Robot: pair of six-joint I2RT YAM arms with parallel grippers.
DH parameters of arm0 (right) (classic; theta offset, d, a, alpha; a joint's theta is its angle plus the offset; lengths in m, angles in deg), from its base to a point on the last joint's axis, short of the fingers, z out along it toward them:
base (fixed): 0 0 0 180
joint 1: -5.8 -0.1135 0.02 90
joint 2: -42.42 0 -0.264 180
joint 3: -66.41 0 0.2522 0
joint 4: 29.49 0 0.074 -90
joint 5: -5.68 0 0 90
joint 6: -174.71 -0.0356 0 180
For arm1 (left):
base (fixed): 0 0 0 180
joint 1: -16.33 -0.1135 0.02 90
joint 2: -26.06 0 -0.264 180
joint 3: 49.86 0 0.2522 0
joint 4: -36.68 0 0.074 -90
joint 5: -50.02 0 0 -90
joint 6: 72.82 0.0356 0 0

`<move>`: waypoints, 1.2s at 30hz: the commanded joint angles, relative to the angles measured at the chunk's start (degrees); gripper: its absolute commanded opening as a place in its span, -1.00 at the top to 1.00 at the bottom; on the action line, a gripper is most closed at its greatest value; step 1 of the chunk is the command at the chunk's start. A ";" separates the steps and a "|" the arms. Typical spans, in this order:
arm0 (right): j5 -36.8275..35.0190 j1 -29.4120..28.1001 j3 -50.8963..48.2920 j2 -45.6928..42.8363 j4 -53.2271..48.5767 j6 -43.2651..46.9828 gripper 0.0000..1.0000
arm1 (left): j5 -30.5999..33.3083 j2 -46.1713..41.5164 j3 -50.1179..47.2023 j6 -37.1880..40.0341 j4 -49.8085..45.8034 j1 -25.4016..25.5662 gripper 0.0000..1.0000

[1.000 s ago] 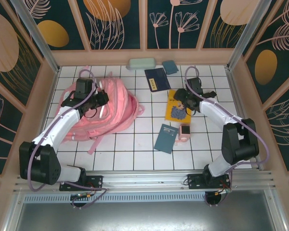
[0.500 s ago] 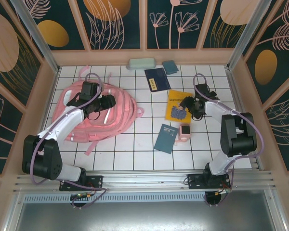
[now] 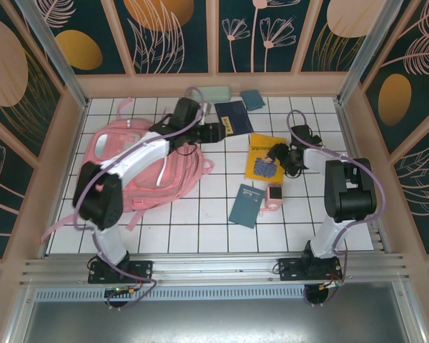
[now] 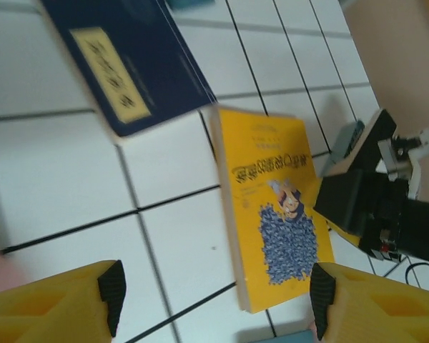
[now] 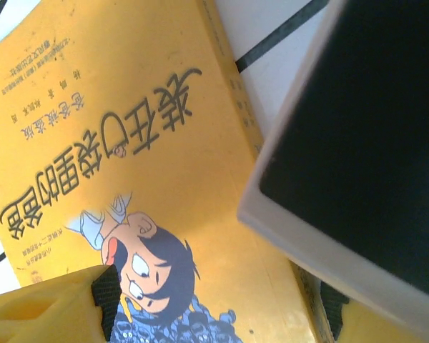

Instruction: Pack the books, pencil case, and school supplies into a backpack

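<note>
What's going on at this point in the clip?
The left gripper, open and empty, hangs over the tiles near the navy book and the yellow book, its arm stretched across the pink backpack. The right gripper sits low over the yellow book; whether it grips anything is unclear. Both books and the pencil case lie outside the pink backpack.

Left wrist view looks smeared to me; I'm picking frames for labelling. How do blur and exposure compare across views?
Left wrist: motion blur smears the navy book, the yellow book less so. Right wrist: its cover print is crisp, bare tiles blown out. Top external: sharp, evenly lit.
</note>
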 commanded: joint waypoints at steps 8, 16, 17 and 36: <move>7.91 -0.62 3.65 4.06 6.18 0.19 -0.46 | -13.28 17.52 6.84 -9.27 11.68 2.23 -0.43; 16.20 -1.03 2.15 5.02 10.64 -1.79 -0.42 | -16.73 22.19 7.56 -12.42 16.19 2.94 -0.42; 17.23 -1.14 2.00 5.16 11.14 -2.14 -0.42 | -17.01 22.69 7.62 -12.80 16.37 2.97 -0.42; 18.17 -2.60 2.85 6.33 10.16 -2.22 -0.41 | -4.12 16.34 6.52 -8.90 3.36 3.06 -0.41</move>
